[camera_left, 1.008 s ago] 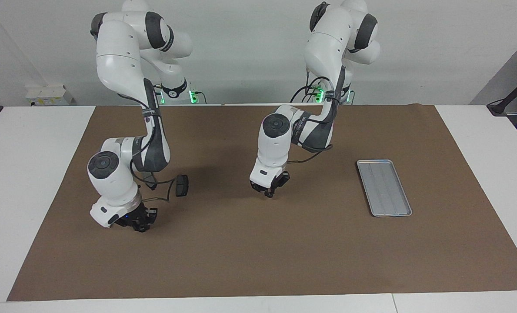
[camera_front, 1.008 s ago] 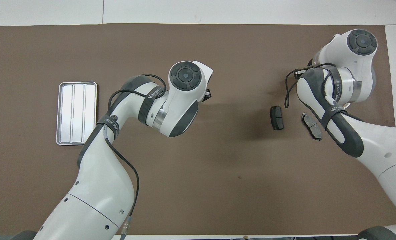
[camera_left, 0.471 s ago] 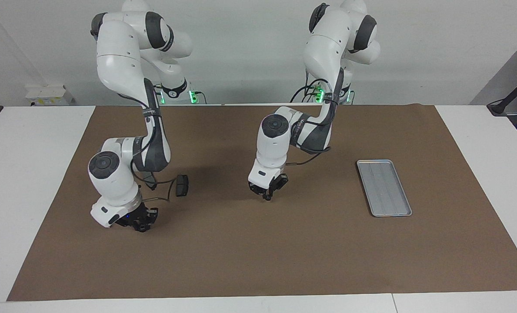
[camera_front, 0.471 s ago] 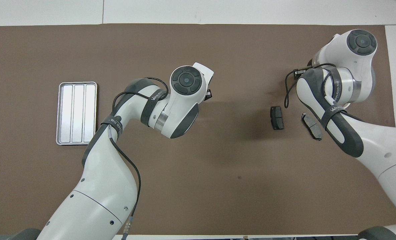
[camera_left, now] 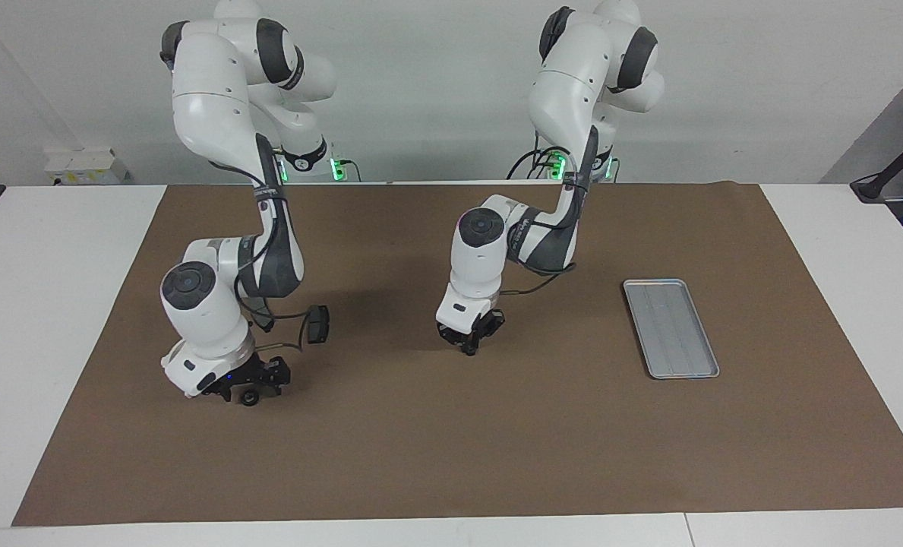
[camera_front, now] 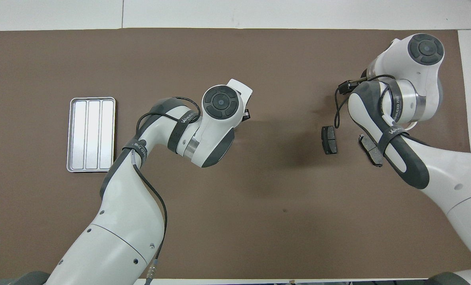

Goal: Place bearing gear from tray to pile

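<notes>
The silver ridged tray (camera_left: 671,328) lies bare toward the left arm's end of the mat; it also shows in the overhead view (camera_front: 91,134). One dark brake pad (camera_left: 317,324) (camera_front: 329,139) lies beside my right arm. A second pad (camera_front: 370,149) is partly under that arm. The white half-ring bracket is hidden. I cannot pick out the bearing gear. My left gripper (camera_left: 469,346) hangs low over the middle of the mat, and only its tip (camera_front: 246,114) shows from above. My right gripper (camera_left: 252,391) is low over the mat next to the pads, with a small dark round shape at its tip.
A brown mat (camera_left: 451,456) covers the white table (camera_left: 48,304). A black cable (camera_front: 338,111) loops off my right wrist above the pads.
My right gripper has opened wide and shifted slightly toward the middle of the table. My left gripper has sunk a little toward the mat. Tray and pads have not moved.
</notes>
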Robot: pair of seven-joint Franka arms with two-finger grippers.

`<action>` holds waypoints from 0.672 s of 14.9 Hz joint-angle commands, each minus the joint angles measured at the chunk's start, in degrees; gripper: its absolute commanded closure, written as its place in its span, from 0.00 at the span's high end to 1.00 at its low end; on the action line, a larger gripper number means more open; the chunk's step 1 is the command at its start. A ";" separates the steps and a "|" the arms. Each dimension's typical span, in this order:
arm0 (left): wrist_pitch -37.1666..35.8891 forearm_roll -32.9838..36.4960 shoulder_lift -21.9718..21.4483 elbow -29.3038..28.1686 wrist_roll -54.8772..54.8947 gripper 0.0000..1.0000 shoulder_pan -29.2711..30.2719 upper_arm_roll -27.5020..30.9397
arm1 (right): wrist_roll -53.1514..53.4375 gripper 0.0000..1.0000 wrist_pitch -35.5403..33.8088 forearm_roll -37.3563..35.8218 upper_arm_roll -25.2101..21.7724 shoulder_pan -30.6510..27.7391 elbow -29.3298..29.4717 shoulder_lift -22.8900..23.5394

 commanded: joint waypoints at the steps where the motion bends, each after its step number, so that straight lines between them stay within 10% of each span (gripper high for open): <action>1: 2.11 3.21 -0.68 -2.17 -0.96 0.77 -0.07 0.34 | -1.09 1.00 -3.09 1.38 0.39 0.85 -0.77 -3.20; 4: 0.97 3.75 -1.03 -2.00 -0.35 0.99 0.11 0.34 | 2.06 1.00 -7.04 1.38 0.39 2.51 -0.59 -6.01; 10: -9.04 3.75 -7.78 -1.99 11.23 1.00 7.38 2.19 | 16.02 1.00 -14.08 1.46 0.39 8.66 -0.24 -10.67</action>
